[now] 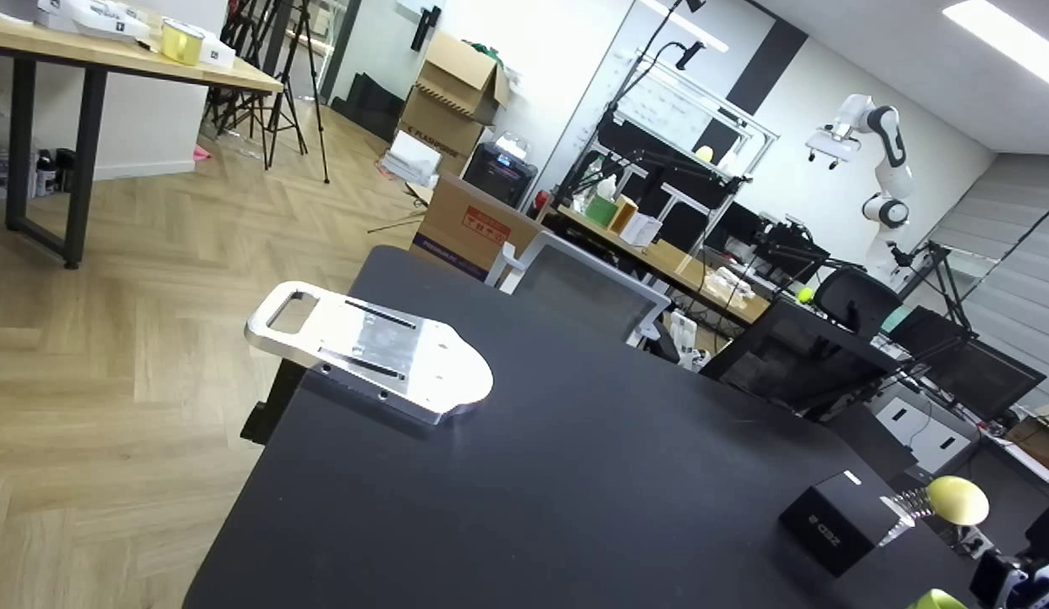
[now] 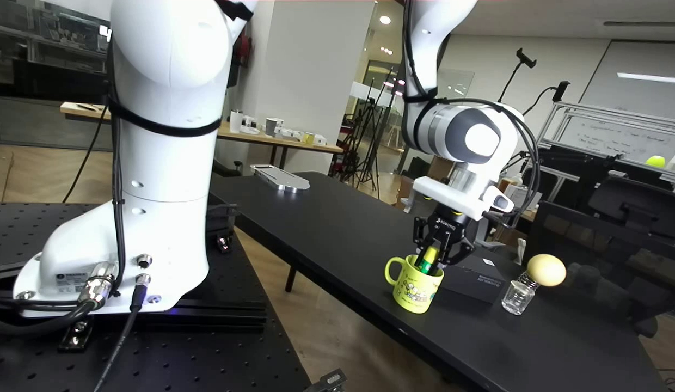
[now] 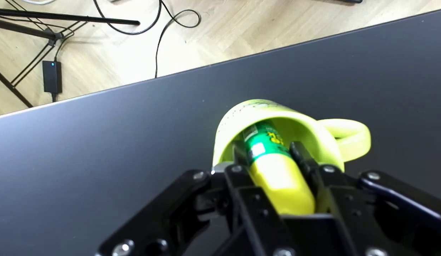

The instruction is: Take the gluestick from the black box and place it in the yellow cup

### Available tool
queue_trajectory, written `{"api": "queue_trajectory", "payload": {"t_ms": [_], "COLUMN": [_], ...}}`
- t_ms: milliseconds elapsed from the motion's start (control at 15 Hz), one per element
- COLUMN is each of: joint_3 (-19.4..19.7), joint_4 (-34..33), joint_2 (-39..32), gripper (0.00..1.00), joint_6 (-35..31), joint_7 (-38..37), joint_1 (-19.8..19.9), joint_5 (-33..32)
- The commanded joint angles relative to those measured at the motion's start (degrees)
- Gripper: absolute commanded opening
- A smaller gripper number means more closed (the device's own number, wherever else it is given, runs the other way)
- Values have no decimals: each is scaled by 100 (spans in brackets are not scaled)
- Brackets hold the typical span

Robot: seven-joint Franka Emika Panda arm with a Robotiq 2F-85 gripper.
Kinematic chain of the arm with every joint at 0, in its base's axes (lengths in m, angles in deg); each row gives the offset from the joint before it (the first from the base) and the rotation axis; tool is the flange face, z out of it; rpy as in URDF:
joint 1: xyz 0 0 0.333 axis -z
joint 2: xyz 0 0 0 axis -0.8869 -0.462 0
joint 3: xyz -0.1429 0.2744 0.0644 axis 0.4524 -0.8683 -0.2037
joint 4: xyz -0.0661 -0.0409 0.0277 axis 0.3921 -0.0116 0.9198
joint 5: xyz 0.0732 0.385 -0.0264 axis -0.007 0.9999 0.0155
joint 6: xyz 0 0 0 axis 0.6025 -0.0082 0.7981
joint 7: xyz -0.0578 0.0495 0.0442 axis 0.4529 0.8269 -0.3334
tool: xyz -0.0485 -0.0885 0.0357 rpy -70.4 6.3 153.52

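The glue stick [image 3: 277, 174] lies in the gripper [image 3: 267, 145], lengthwise between its two fingers [image 3: 303, 156]. Its yellow cap points back toward the gripper's body, and its green, labelled part points down into the cup [image 2: 416, 288]. The lower end of the stick is below the rim, inside the cup; whether it rests on the bottom is hidden. The end of the cap sits close to the gripper's body, and I cannot tell whether the two touch.

The fingers are clamped on the stick, one along each side, parted only as far as its thickness makes them. Their tips reach past the rim into the cup's mouth; whether either one touches the inner wall is unclear.

In an exterior view the gripper comes down at a slant, with the cap showing above the rim. The cup stands on the black table [image 2: 337, 228], its handle on the picture's left side. The black box [image 2: 473, 277] is just beside the cup, partly behind it in that view. Near the box stands a glass jar [image 2: 517, 298] topped by a spring and a pale yellow ball [image 2: 546, 270]. In both exterior views a flat silver plate [image 1: 385, 347] lies on the table, well apart from the cup.
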Motion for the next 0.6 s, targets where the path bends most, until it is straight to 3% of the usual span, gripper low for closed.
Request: {"api": "queue_trajectory", "payload": {"t_ms": [0,67,467,533], "joint_3": [-111,-137,-211,-181], "joint_4": [-141,-124,-67,-72], "joint_2": [-43,31,738,881], "gripper": [59,60,99,100], "joint_6": [255,290,717,920], "joint_7": [-250,-243,-304,-385], "joint_1": [16,3,-73,-111], "joint_5": [-81,-88,-96,-173]}}
